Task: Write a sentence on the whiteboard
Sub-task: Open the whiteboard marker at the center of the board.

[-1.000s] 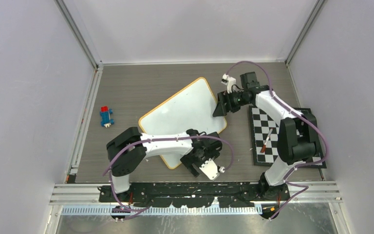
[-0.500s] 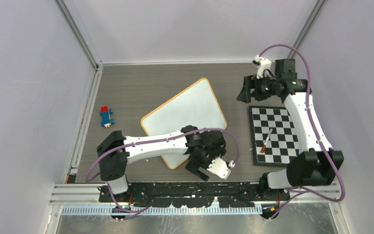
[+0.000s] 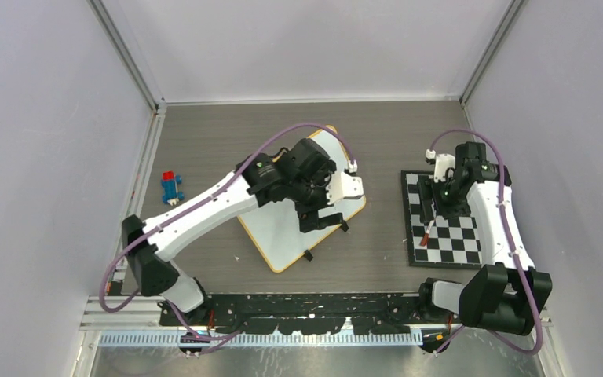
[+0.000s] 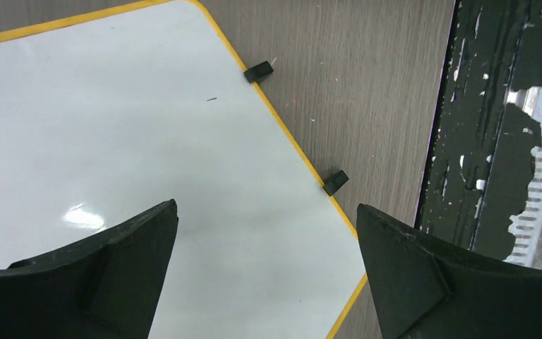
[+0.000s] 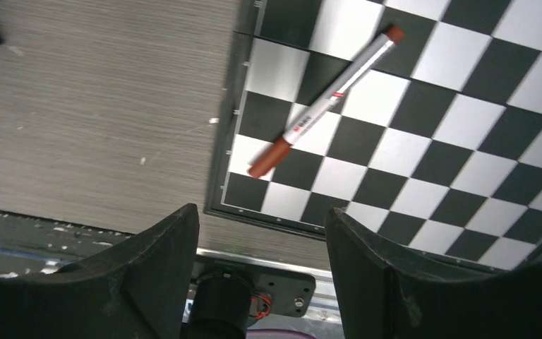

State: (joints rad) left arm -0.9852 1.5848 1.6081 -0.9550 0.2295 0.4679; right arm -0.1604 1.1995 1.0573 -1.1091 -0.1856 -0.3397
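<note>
**Whiteboard blank, marker not yet picked up**

A small blue-and-red toy sits near the left edge of the worktop. The whiteboard lies skewed mid-worktop. The left fingers hover over it, spread wide and holding nothing. By the right edge, the right fingers hang apart and empty above a marker lying on the checkered mat.

Likely risks: an off-centre pinch could roll the slim marker away (it lies diagonally), and the unheld board could skid under pen pressure. The left arm hides the board's far part; no writing shows on the rest.
</note>
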